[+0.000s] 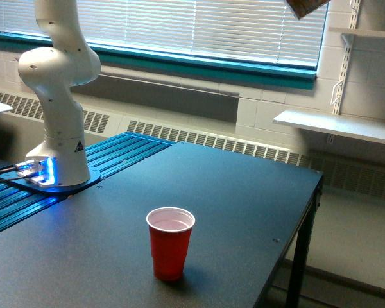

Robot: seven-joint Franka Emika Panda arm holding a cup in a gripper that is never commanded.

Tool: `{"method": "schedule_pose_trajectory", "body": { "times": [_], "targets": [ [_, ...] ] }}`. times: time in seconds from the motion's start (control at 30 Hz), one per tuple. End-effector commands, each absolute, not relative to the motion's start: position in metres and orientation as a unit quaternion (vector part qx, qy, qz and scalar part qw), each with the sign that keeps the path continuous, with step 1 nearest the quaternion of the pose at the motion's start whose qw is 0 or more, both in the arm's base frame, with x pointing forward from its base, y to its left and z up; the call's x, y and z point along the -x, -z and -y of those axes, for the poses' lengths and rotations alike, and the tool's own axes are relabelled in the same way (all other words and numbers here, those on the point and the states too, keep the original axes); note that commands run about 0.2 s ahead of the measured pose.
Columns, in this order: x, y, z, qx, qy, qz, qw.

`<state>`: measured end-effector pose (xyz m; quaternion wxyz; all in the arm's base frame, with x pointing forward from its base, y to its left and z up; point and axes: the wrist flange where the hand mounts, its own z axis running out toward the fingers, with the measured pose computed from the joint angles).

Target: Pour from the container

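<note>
At the exterior view's left we see the white robot arm (56,96) rising from its round base (58,181), which sits at the table's far left corner on a blue ribbed section (122,154) of the surface. A blue light glows at the foot of the base, and dark cables (6,174) run off from it toward the left edge. The arm climbs out of the picture at the top, so we cannot see its claw and cannot tell whether it is wide, narrow or holding anything.

Moving right, the dark table (244,192) spreads across the middle of the view. A red cup (171,242) stands upright on it near the front edge, well apart from the base, and its pale inside shows from above. The rest of the dark top around the cup carries nothing we can make out.

Further right, past the table's right edge, a black table leg (301,263) drops to the floor. On the wall beyond we see window blinds (199,25), a long vent strip (212,140) and a white shelf (340,125) on brackets.

At the top edge, toward the right, a brownish object (306,6) pokes into the picture, cut off by the frame; we cannot tell whether it is the container. No clear cup is plainly visible anywhere.
</note>
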<state>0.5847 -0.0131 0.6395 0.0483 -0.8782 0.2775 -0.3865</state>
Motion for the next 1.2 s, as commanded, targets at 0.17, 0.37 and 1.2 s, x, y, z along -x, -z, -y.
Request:
{"method": "schedule_pose_trajectory", "body": {
  "times": [0.17,0.37,1.2],
  "targets": [
    [-0.543,-0.637,0.012,0.872,0.394,-0.283,0.068],
    [-0.517,-0.642,0.022,0.865,0.404,-0.290,0.066],
    [-0.461,-0.670,0.075,0.814,0.449,-0.367,0.020]
  ]
}}
